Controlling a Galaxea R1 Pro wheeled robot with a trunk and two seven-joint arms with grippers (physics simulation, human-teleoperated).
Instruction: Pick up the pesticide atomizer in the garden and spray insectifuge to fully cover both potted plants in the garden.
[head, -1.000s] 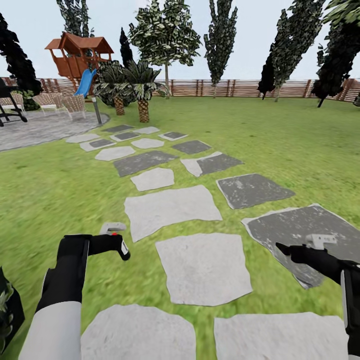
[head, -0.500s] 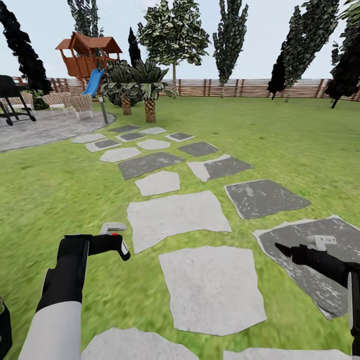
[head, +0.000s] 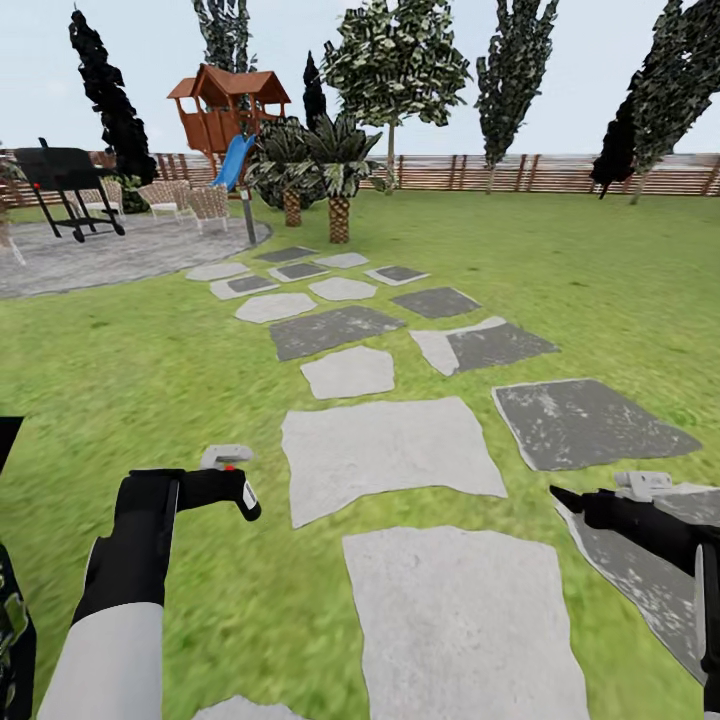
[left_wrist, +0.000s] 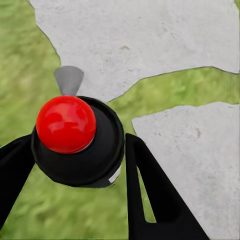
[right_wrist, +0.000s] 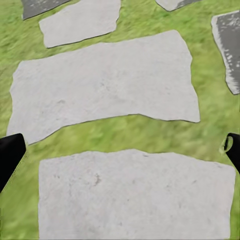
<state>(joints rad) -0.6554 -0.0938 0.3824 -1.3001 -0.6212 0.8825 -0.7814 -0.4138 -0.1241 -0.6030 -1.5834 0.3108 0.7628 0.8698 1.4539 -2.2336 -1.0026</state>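
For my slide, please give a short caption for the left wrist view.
Left gripper holding the pesticide atomizer, red button up, above grass and stepping stones.

Through the right wrist view we look down on lawn (right_wrist: 112, 131) broken up by pale grey stepping stones. We see a broad slab (right_wrist: 102, 82) across the middle and another wide one (right_wrist: 135, 197) nearer to us, with a strip of grass running between them. A smaller pale stone (right_wrist: 80, 21) lies beyond, and a darker, mottled stone (right_wrist: 229, 47) sits at one edge. Two more dark corners peek in at the far side. Our right gripper's (right_wrist: 120, 155) black fingertips (right_wrist: 10, 156) show at opposite borders, spread wide with nothing between them.
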